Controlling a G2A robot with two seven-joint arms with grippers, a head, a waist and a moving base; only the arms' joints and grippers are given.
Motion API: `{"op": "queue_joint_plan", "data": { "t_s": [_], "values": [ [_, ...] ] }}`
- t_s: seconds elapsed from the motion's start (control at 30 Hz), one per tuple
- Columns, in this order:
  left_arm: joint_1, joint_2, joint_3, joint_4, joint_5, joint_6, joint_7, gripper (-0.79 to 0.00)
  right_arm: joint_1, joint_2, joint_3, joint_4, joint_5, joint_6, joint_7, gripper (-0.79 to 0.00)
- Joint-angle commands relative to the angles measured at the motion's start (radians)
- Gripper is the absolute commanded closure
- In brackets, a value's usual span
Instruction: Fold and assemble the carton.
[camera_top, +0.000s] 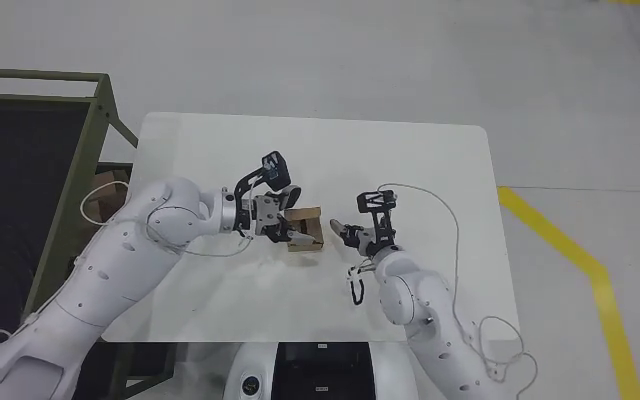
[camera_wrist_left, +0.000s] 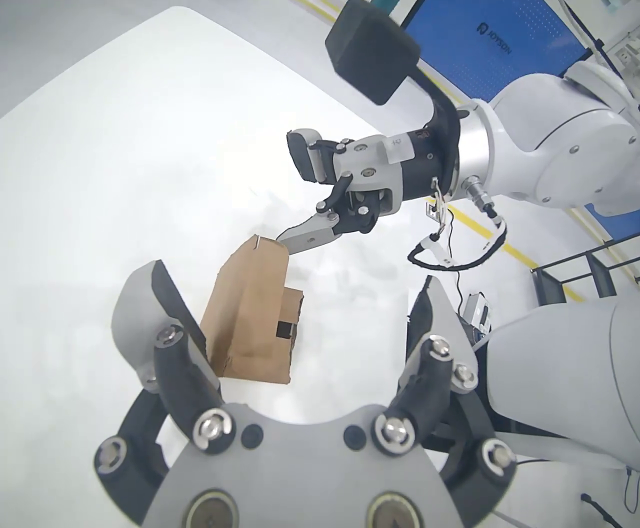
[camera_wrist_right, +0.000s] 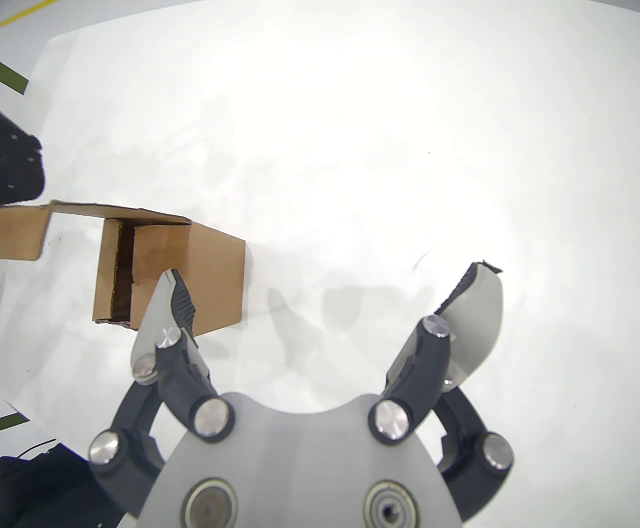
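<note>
Left claw & right claw both spread, empty; carton sits btwn them.

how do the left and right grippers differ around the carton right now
The left gripper has the carton between its jaws; the right gripper is only close beside it. From above, the left gripper sits left of the carton, the right gripper right of it. Both are open.

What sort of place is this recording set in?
Probably an industrial workshop or robot test hall: a white table stands on bare grey floor marked with a yellow line, beside a green metal frame.
</note>
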Motion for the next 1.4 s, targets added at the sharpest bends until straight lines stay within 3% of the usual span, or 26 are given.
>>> {"op": "queue_joint_plan", "data": {
  "t_s": [0.0,0.13,0.37,0.63,1.37],
  "values": [
    [-0.004,-0.001,0.004,0.006,-0.005,-0.012,-0.011,-0.785,-0.02,0.002,0.006,-0.019,-0.001,-0.005,-0.015,-0.785],
    [-0.013,-0.005,0.015,0.02,-0.021,-0.028,-0.029,-0.785,-0.055,0.007,0.02,-0.049,0.008,-0.051,-0.04,-0.785],
    [-0.034,-0.014,0.038,0.045,-0.047,-0.056,-0.065,-0.785,-0.086,0.024,0.032,-0.061,-0.003,-0.243,-0.052,-0.785],
    [-0.061,-0.025,0.07,0.063,-0.053,-0.071,-0.1,-0.785,-0.112,0.029,0.058,-0.075,0.07,-0.309,-0.107,-0.785],
    [-0.111,-0.048,0.128,0.132,-0.121,-0.101,-0.152,-0.785,-0.007,0.01,-0.038,0.02,-0.009,-0.181,-0.047,-0.785]
  ]
}}
